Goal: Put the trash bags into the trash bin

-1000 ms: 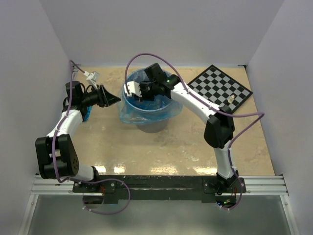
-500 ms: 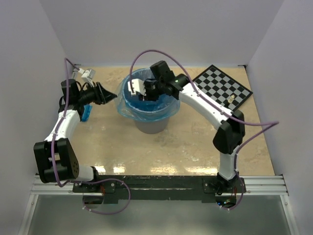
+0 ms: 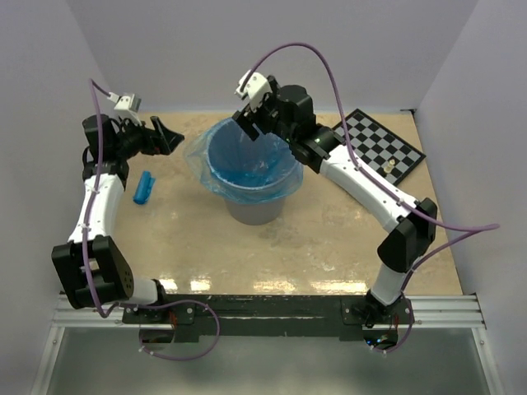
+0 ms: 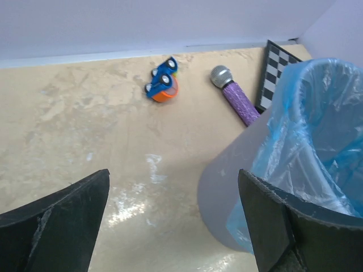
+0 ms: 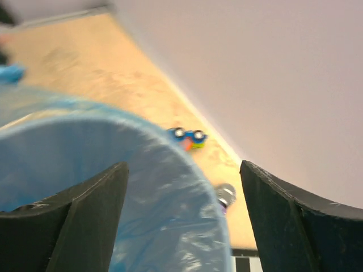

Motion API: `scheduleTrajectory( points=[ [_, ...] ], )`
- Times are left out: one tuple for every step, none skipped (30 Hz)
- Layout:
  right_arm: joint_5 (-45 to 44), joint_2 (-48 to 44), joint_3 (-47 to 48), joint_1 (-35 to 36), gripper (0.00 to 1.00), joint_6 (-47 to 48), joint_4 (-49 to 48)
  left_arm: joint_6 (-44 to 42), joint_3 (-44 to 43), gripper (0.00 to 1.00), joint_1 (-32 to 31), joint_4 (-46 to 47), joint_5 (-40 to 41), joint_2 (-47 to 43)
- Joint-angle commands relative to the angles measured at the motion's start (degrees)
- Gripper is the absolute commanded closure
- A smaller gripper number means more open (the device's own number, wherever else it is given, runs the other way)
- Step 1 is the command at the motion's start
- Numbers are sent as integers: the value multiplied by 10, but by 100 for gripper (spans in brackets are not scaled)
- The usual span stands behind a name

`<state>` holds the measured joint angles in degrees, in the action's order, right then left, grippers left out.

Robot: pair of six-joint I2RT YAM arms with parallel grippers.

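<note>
The roll [image 3: 143, 188] of bag film looks light, soft and slippery, so it is best pinched across its middle; it lies left of the bin [image 3: 255, 212], apart from the left gripper [image 3: 171, 137], whose jaws stand open; another bag [image 3: 202, 160] lines the bin; the right gripper [image 3: 254, 123], also spread, hangs over the bin's far rim.

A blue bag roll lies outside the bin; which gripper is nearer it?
Left. The left gripper hovers just beyond the blue bag roll; the right gripper is over the trash bin's far rim.
</note>
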<state>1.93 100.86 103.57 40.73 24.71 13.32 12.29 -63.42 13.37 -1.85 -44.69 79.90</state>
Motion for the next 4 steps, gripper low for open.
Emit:
scheduleTrajectory(
  points=[
    [-188,-34,-21,-6,19,-85,-144,-24,-44,0,3,-18,64,-5],
    [-193,-36,-23,-10,18,-83,-152,-27,-49,0,3,-20,71,-3],
    [-202,-42,-22,-15,16,-91,-160,-27,-58,0,3,-24,78,0],
    [-211,-48,-22,-23,11,-99,-170,-26,-69,0,3,-25,89,3]
  ],
)
